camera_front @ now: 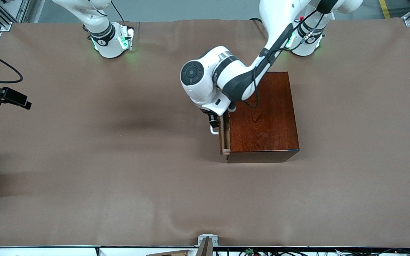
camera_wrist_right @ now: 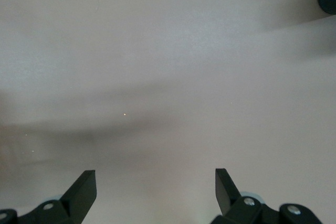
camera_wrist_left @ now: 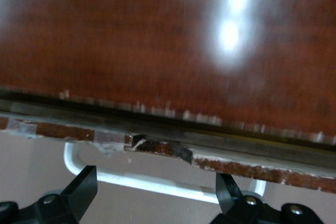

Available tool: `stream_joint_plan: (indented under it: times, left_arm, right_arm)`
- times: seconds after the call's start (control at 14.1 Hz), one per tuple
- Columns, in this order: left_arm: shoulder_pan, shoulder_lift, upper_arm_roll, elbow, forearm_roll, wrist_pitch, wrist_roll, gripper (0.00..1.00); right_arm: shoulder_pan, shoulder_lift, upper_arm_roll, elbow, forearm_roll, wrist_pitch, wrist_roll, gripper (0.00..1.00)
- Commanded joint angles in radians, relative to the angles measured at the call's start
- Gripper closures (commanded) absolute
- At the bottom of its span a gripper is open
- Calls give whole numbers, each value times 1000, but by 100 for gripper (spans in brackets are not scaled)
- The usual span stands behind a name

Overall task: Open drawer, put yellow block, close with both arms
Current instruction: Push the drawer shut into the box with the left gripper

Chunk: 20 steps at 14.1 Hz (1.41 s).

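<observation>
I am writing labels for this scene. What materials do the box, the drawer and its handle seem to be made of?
The box looks like dark reddish wood, glossy: grain and glare show. The drawer seems pale unfinished wood. The handle is a smooth white bar, metal or plastic; I cannot tell which.

Layout: box toward the left arm's end of the table, drawer slightly out.

The box (camera_front: pixel 267 113) stands on the table (camera_front: pixel 119 177). The drawer (camera_front: pixel 225 135) projects from the box face that looks toward the right arm's end (handle (camera_front: pixel 213 131) outermost). The left gripper (camera_front: pixel 213 122) is at the handle; the right gripper (camera_wrist_right: pixel 155 187) hangs over bare table at the right arm's end.
</observation>
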Motion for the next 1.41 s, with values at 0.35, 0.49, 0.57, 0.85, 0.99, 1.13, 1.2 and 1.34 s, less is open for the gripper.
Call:
stream_joint_plan:
  times: [0.35, 0.49, 0.57, 0.85, 0.99, 1.13, 1.2, 1.34]
  left_arm:
    - [-14, -12, 4, -20, 22, -95, -20, 0]
    - [-30, -11, 2, -20, 22, -124, -23, 0]
    - [-34, -11, 2, -20, 25, -158, -29, 0]
    - [-34, -6, 5, -20, 25, -204, -34, 0]
    - [-34, -5, 5, -14, 23, -204, -34, 0]
    - [-34, -18, 2, -6, 22, -204, -29, 0]
    - [-26, -31, 2, 3, 22, -203, -22, 0]
    - [0, -78, 3, 19, 25, -201, 16, 0]
  right_arm:
    - [-20, -10, 16, 4, -16, -8, 1, 0]
    - [-22, -10, 14, 2, -16, -8, -1, 0]
    - [-22, -10, 14, 2, -16, -8, 1, 0]
    - [0, -10, 10, 2, -17, -8, 1, 0]
    - [50, -10, -25, 0, -32, -8, 7, 0]
    - [93, -10, -77, 0, -33, -8, 6, 0]
    - [95, -10, -82, 0, -33, -8, 6, 0]
    - [89, -10, -82, 0, -33, -9, 3, 0]
